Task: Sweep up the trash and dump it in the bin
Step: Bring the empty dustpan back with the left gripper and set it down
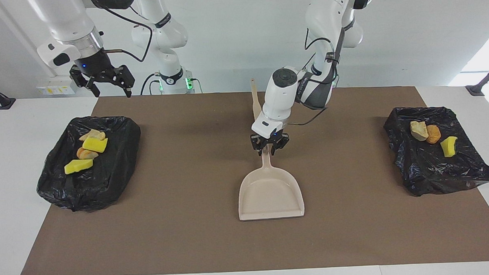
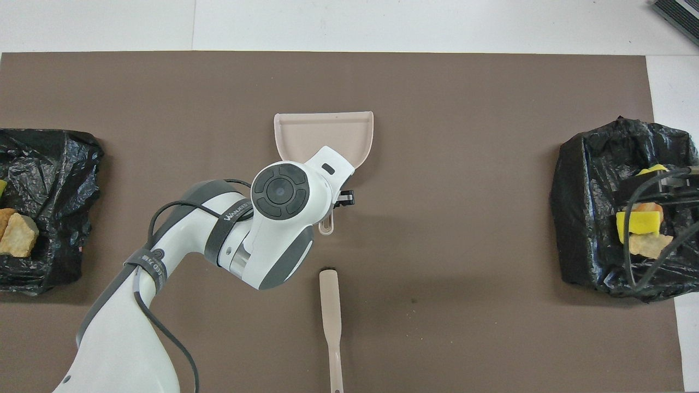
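- Seven thumb-sized chunks of trash were seen, all lying in bins and none on the mat.
- Four chunks (image 1: 95, 144), two bright yellow sponge wedges, a pale lump and an orange-brown lump, were heaped in the black-bagged bin (image 1: 108, 183) at the right arm's end of the table, below the right gripper and well apart from the left gripper.
- Three chunks (image 1: 433, 134), one pale, one orange-brown and one yellow, were lying in a second black-bagged bin (image 1: 441, 179) at the left arm's end, also well apart from the left gripper.
- The right gripper (image 1: 106, 87) was held high over the first bin, its jaws spread wide with nothing between them; that arm was waiting.
- The left gripper (image 1: 269, 148) was found at mid-table, right at the tip of the handle of a beige plastic dustpan (image 1: 271, 195); whether the handle was clasped or let go could not be told.
- The dustpan was lying flat on the brown mat (image 1: 182, 229), its pan farther from the robots than the left gripper.
- A beige long-handled brush (image 2: 330, 305) was lying on the mat nearer to the robots than the left gripper, apart from it.
- The mat was spread on a white table (image 1: 11, 202).
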`<action>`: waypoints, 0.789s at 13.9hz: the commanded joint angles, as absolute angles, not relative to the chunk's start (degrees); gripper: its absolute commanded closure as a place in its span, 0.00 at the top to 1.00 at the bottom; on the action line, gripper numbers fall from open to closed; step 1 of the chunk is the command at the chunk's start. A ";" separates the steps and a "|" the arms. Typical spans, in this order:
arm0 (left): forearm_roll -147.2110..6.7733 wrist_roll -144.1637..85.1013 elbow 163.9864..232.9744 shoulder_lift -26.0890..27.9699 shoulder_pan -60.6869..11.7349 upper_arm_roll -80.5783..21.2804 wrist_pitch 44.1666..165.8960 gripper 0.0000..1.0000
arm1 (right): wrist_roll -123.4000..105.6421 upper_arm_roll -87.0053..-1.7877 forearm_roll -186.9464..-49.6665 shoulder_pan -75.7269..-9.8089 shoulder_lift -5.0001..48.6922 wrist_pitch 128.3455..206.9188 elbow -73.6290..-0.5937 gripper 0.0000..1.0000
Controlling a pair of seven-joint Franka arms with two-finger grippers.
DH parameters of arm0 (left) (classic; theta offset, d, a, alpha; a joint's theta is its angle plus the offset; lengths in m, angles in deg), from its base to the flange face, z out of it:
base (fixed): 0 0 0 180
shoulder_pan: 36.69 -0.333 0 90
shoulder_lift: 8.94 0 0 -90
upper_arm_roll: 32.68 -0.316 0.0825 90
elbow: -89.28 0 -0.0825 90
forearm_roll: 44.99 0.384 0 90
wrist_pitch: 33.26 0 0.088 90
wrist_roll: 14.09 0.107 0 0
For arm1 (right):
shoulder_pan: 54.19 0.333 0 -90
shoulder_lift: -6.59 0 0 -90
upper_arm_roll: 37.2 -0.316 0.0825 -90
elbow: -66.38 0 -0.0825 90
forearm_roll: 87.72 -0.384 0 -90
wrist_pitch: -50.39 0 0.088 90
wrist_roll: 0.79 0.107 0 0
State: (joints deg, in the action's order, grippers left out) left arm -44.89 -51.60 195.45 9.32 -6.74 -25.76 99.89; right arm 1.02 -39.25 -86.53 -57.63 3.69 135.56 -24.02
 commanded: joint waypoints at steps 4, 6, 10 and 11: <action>-45.00 -51.97 196.51 5.30 -6.89 -28.19 99.72 1.00 | 2.28 -39.31 -87.28 -57.80 3.25 135.02 -24.24 1.00; -44.56 -49.00 195.37 3.99 -9.17 -28.63 97.88 1.00 | 2.28 -39.22 -87.28 -57.80 3.25 135.02 -24.24 1.00; -44.64 -36.53 195.37 -2.25 -16.72 -28.72 89.72 1.00 | 2.28 -39.22 -87.28 -57.80 3.25 135.02 -24.24 1.00; -44.64 -32.76 195.37 -3.66 -18.74 -28.72 87.43 1.00 | 2.28 -39.22 -87.28 -57.71 3.25 135.02 -24.24 1.00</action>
State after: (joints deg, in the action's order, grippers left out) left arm -44.78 -38.79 194.51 0.13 -15.16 -29.06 91.91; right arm 1.02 -39.24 -86.53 -57.62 3.69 135.56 -24.02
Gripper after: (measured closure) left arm 0.000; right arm 0.000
